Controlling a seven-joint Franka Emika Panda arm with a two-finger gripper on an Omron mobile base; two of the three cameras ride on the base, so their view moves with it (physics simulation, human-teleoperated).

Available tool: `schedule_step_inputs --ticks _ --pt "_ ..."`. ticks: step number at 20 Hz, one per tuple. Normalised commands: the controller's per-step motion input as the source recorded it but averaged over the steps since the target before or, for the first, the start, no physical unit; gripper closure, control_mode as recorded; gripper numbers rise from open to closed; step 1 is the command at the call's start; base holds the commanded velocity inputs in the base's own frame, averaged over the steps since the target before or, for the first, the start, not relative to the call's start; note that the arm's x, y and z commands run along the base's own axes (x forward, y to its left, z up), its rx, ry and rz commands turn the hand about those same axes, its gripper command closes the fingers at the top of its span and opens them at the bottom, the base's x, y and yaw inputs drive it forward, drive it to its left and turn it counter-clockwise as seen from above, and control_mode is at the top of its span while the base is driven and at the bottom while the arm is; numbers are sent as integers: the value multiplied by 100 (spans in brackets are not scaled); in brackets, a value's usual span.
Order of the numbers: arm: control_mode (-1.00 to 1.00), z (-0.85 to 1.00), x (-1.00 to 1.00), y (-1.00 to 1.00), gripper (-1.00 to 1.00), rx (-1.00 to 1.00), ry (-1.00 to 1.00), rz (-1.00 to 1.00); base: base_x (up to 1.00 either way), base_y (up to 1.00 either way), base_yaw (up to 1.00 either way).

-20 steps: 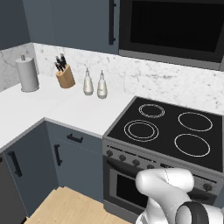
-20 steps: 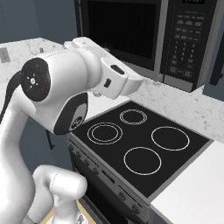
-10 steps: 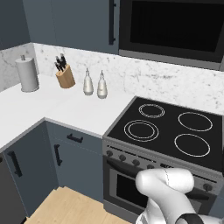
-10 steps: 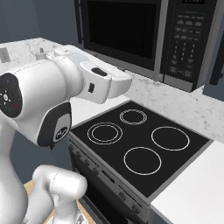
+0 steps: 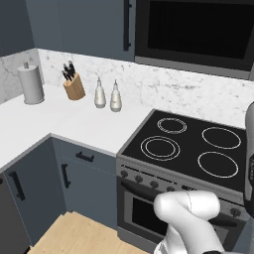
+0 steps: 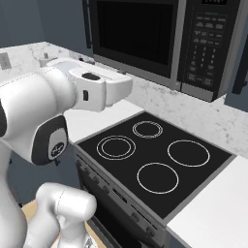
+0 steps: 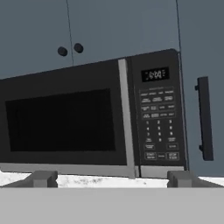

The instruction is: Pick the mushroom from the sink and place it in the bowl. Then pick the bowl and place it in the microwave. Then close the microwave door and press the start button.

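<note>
The microwave [image 7: 94, 120] hangs on the wall above a black stove [image 5: 191, 149], under blue-grey cabinets [image 7: 87, 30]. Its door [image 7: 65, 120] sits flush with the frame, so I judge it closed, with the keypad [image 7: 158, 124] on the right of the door. The hand camera looks straight at that face, which suggests the arm is raised and aimed there so the tool [image 7: 111, 178] can reach the start button low on the pad. Its two tips rise far apart at the bottom of the hand view, so the tool stands wide and holds nothing. Whether the bowl is inside I cannot tell; the glass is too dark. On the white worktop [image 5: 64, 121] to the left stand a knife block [image 5: 73, 88], two bottles [image 5: 107, 95] and a paper roll [image 5: 31, 85], well away from the stove.
</note>
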Motion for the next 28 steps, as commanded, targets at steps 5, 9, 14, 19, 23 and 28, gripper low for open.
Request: schedule_step_inputs --ticks 5,9,14,19,23,28 --pt "-100 0 0 9 -100 -7 0 0 0 0 0" --pt "-100 0 -6 1 -100 -2 0 0 0 0 0" --pt "-100 0 -39 -14 -100 0 -7 -3 0 0 0" --pt "-100 0 -5 -29 -100 0 0 -11 0 0 0" --pt "-100 0 0 -24 -100 0 0 -8 0 0 0" --pt "-100 -8 6 -1 -100 -3 0 -3 0 0 0"
